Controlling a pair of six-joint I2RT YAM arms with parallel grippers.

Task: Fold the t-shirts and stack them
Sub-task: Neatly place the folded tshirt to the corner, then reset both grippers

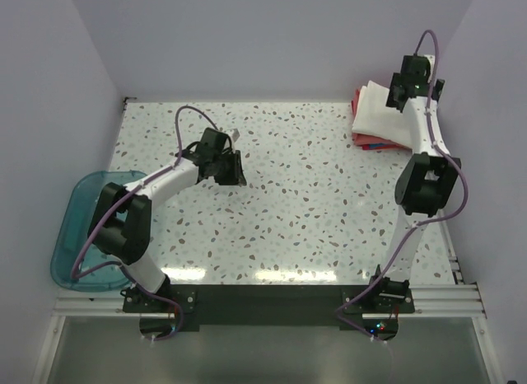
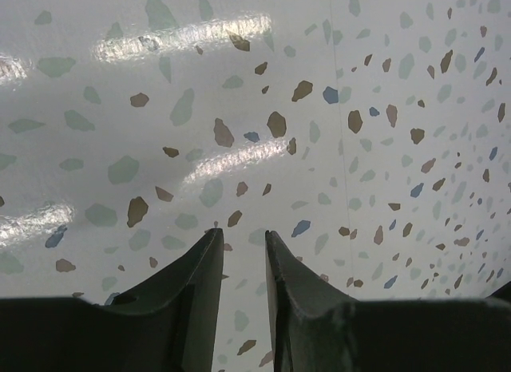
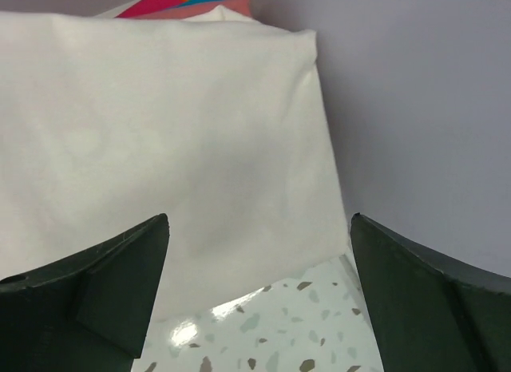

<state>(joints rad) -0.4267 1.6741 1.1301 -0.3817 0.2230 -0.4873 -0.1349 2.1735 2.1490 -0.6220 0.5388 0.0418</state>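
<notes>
Gleaming speckled bench (image 1: 313,194) between pale walls (image 1: 247,38); left tool (image 2: 243,231) slightly parted, empty; right tool (image 3: 259,217) gaping wide above the cream t-shirt (image 3: 160,140).

Lighting's bright and pretty even, soft overhead stuff, barely any hard shadows. The glossy table (image 1: 313,194) throws glare though: smeared white streaks ahead of the left gripper (image 2: 243,244) and off to its left, plus a small hot spot just in front of the right gripper (image 3: 259,228). Both grippers' fingers (image 3: 96,292) come out as near-black, slightly soft shapes with almost no detail. The cream-white t-shirt (image 3: 160,148) ahead of the right gripper is close to blown out, just faint grey shading. Top view's sharp, with glare bars on the table well behind both grippers.
</notes>
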